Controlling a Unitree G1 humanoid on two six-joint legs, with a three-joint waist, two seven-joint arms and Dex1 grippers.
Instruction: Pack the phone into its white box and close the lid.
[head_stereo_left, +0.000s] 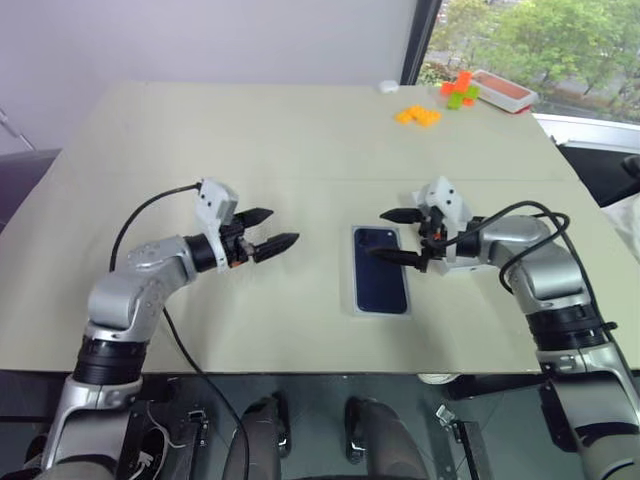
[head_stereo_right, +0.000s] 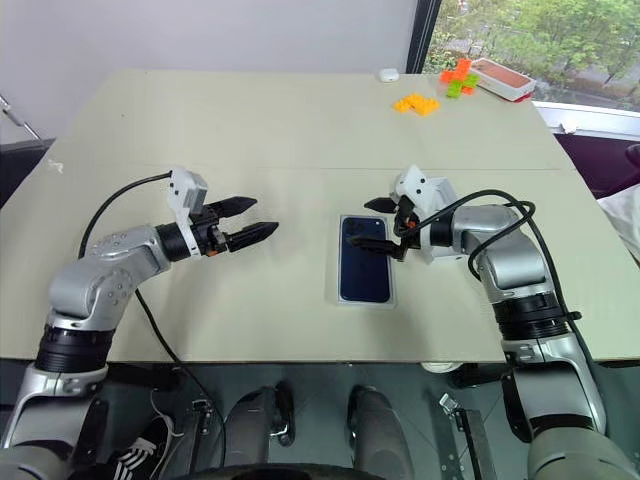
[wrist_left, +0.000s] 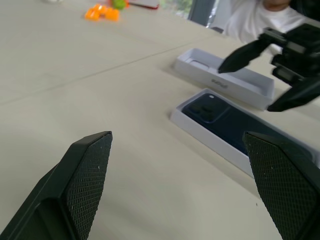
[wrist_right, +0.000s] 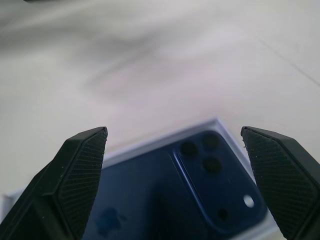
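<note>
Hovering over the bare left half of the desk (head_stereo_left: 250, 150), the left claw (head_stereo_left: 272, 231) is pointing toward the middle with its two black fingers spread wide and nothing between them. To its right, near the desk's centre, the phone (head_stereo_left: 380, 280) is lying flat inside the white box (head_stereo_right: 334, 283), camera cluster toward the far end and its glossy navy back facing up (the right wrist view is showing three lenses and a faint logo on it). A thin white rim of the tray is showing all round the phone, which is filling it almost completely.

Just beside the box's far right corner, the right claw (head_stereo_left: 400, 236) is hanging with its fingers also spread wide, gripping nothing; one fingertip is reaching over the phone's right edge, though whether it is touching I cannot tell. Beyond the box, on its right, the lid (wrist_left: 225, 77) is resting open side up on the desk, plain white inside, with the right arm passing over it in the head views.

The desk is a pale beige sheet with a faint seam running across it. At its far right corner, small orange blocks (head_stereo_left: 417, 115) and orange and green pieces (head_stereo_left: 459, 90) are sitting next to a red-and-white tray (head_stereo_left: 503, 91). Behind is a plain pale wall, and to the right a window is showing green trees.
</note>
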